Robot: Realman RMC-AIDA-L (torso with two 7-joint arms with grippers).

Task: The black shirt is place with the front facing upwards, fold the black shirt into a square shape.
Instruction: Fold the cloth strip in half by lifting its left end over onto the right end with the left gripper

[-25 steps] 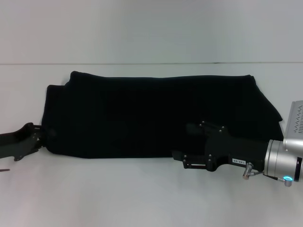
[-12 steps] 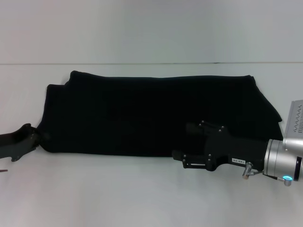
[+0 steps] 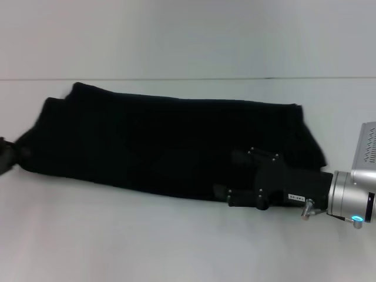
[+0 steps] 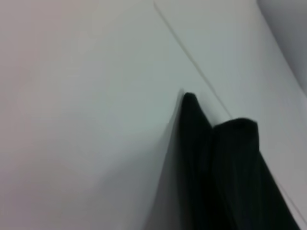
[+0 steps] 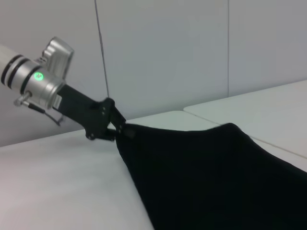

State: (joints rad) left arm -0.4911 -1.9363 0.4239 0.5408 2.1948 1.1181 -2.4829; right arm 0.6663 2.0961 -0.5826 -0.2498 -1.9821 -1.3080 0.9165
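The black shirt lies as a long folded band across the white table, slanting down toward the right. No lettering shows on the shirt. My left gripper sits at the far left edge of the head view, shut on the shirt's left end. The right wrist view shows that same left gripper pinching a corner of the shirt, which is drawn taut from it. My right gripper rests at the shirt's near edge toward the right end, fingers spread open. The left wrist view shows mostly white table, with folded shirt edges at the lower right.
A white table extends in front of the shirt, and a seam line runs behind it. A grey perforated part stands at the right edge, beside the right arm's silver wrist.
My left gripper has pulled left, almost out of the head view, dragging the whole shirt left and slanting it. The shirt's right end slid left. The right gripper has barely moved.
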